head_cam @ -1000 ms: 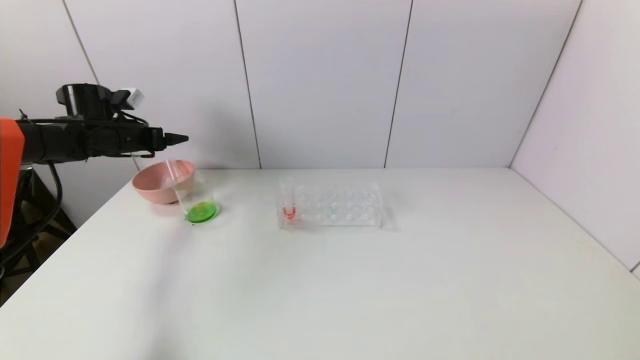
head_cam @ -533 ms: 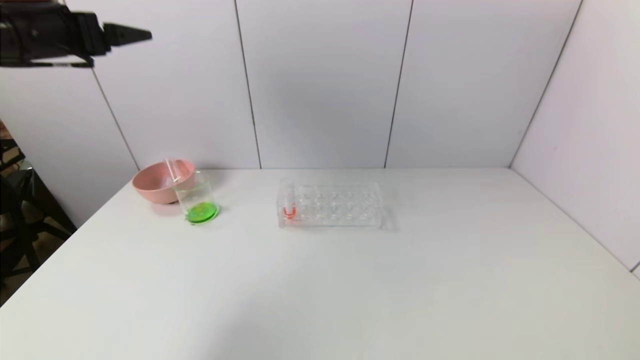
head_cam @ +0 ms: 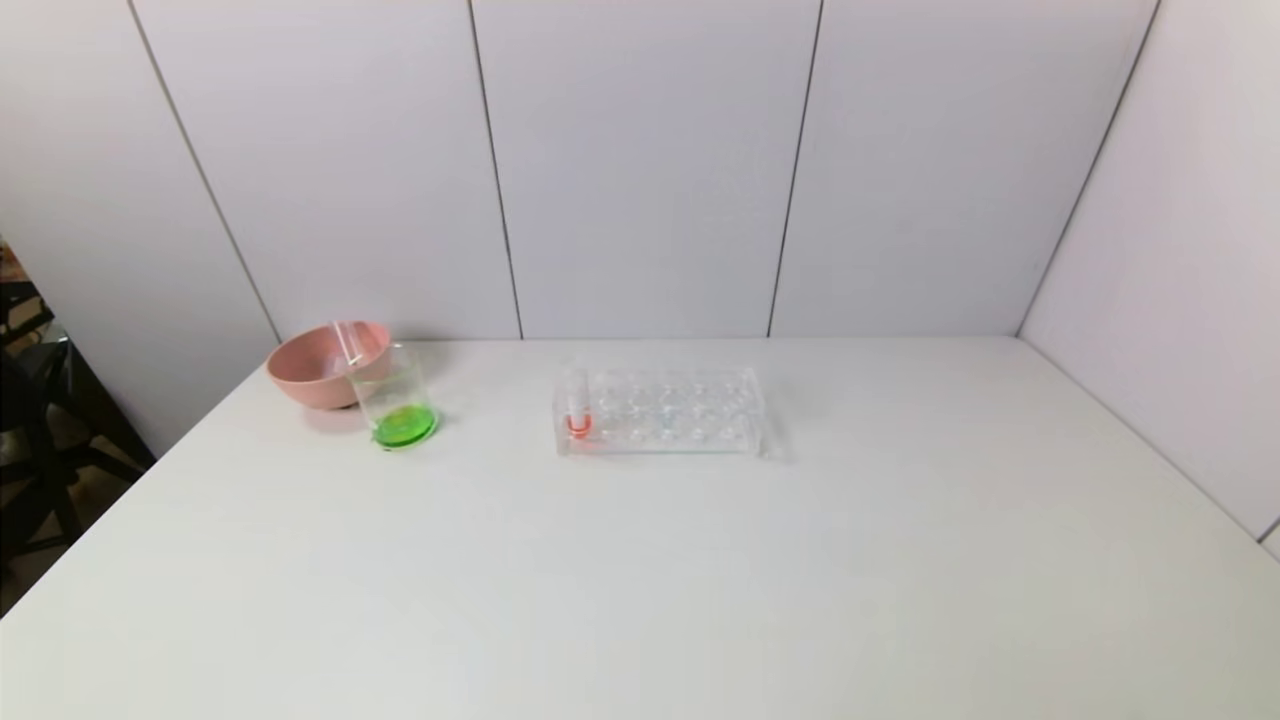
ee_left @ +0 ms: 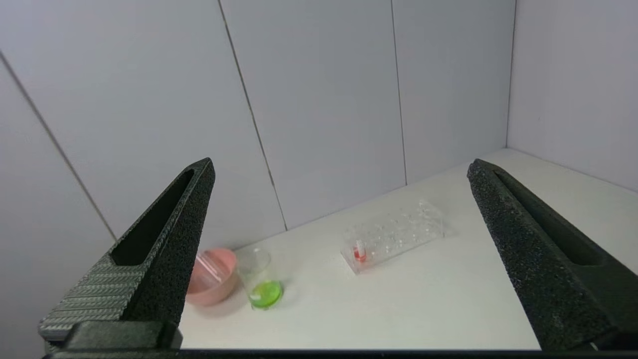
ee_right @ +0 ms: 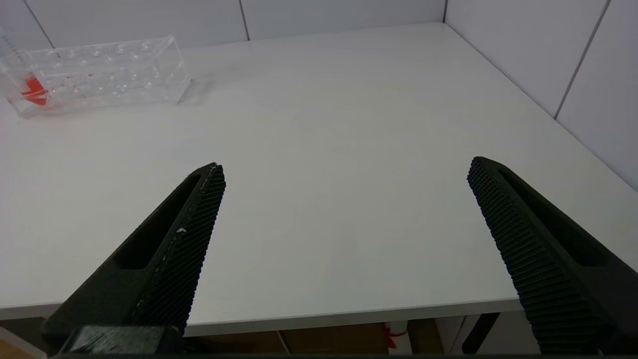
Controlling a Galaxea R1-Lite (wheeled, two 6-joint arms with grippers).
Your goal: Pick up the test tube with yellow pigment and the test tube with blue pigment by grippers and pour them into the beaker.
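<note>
Head view: no arm appears. The beaker [head_cam: 398,405] stands at the far left of the table [head_cam: 640,580], touching or just in front of a pink bowl [head_cam: 318,362], and holds green liquid, which suggests both pigments are already poured. A clear tube [head_cam: 349,347] leans in the bowl; which of the two test tubes it is cannot be told. The clear rack [head_cam: 660,410] at centre far carries only a red-tipped tube [head_cam: 578,405].

Left wrist view: the left gripper [ee_left: 339,169] hangs high above the table's left side, fingers [ee_left: 169,239] spread wide and holding nothing. Beaker [ee_left: 259,279], bowl [ee_left: 212,276] and rack [ee_left: 394,234] lie well below. Risk: a descent toward the crowded beaker and bowl could tip the light glass and spill the green mix.

Right wrist view: the right gripper [ee_right: 344,169] sits low by the table's near edge, fingers [ee_right: 174,249] wide apart and empty. Risk: a forward sweep could nudge the rack [ee_right: 99,75] and upset the red-tipped tube [ee_right: 30,87].
</note>
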